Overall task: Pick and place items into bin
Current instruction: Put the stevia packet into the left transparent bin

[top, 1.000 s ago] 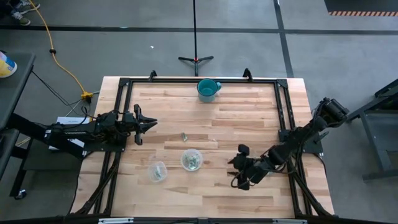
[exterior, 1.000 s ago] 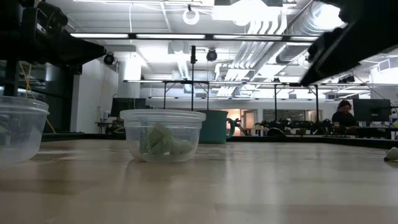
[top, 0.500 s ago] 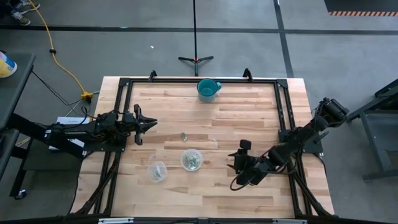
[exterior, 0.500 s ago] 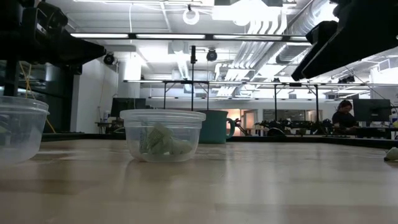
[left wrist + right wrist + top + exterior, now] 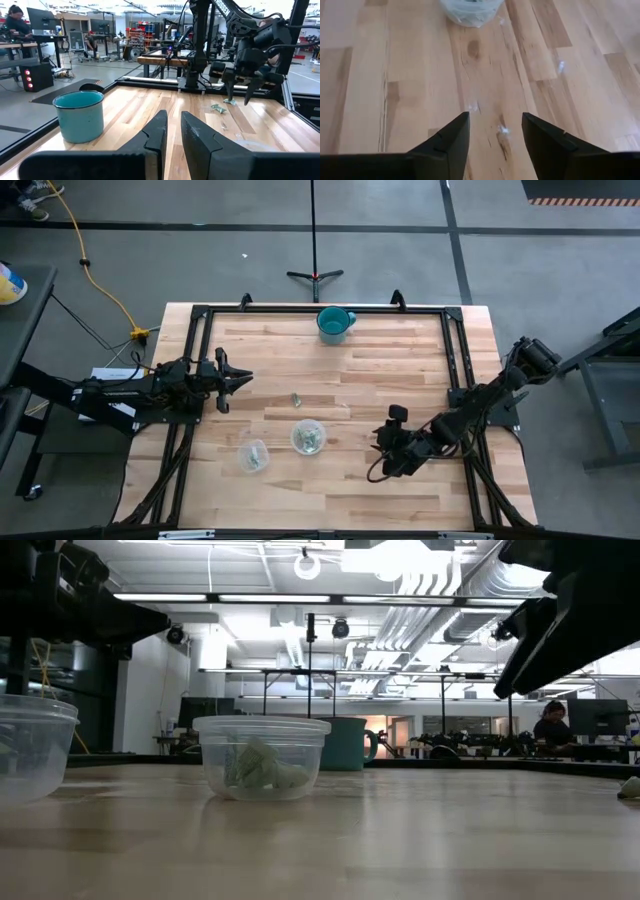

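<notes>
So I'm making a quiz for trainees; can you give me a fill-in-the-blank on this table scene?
1. The teal enamel mug stands on the wooden ____.
2. One loose shiny wrapped piece lies between the mug and the two clear plastic ____.
3. The right tool has its fingers ____ above bare wood.
4. The left tool holds ____.

Missing: table; tubs; open; nothing

1. The high view looks straight down on the whole bench (image 5: 330,370), with floor around it; the left arm enters at frame left, the right arm at lower right.
2. The low view sits at bench-top level, very near a clear tub (image 5: 261,756), facing the room behind.
3. The left wrist view looks across the bench past a teal mug (image 5: 79,115) toward the right arm.
4. The right wrist view points down at the boards, close up; a tub (image 5: 470,10) shows at its top edge.
5. All four views share the middle of the bench.
</notes>
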`<state>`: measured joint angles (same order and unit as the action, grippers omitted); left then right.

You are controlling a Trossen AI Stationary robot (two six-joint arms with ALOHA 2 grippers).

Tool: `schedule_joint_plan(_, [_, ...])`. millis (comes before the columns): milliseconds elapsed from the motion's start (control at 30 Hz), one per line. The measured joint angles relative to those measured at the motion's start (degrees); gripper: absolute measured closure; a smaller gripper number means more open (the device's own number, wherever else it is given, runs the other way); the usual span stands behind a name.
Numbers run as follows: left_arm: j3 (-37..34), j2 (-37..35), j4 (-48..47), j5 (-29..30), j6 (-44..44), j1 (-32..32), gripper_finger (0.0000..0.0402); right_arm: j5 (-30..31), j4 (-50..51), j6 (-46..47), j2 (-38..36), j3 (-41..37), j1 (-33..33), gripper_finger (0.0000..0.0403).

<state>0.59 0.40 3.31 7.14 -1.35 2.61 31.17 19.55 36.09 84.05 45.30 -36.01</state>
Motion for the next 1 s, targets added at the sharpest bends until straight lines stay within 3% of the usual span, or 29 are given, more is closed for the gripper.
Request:
schedule_joint_plan(400, [0.0, 0.0, 0.0, 0.0, 0.0, 0.0, 0.0309, 1.1, 1.5, 0.0, 0.0, 0.0, 0.0, 0.0269])
schedule_joint_plan(667, [0.0, 0.0, 0.0, 0.0, 0.0, 0.0, 0.0309, -14.5, -3.5, 4.0, 0.0, 0.0, 0.0, 0.0279])
schedule_joint_plan(867, [0.0, 0.0, 0.0, 0.0, 0.0, 0.0, 0.0309, -13.5, -9.6, 3.5, 0.0, 0.0, 0.0, 0.0279])
schedule_joint_plan(1000, [0.0, 0.0, 0.0, 0.0, 0.0, 0.0, 0.0309, -12.7, -7.3, 4.5, 0.0, 0.0, 0.0, 0.0277])
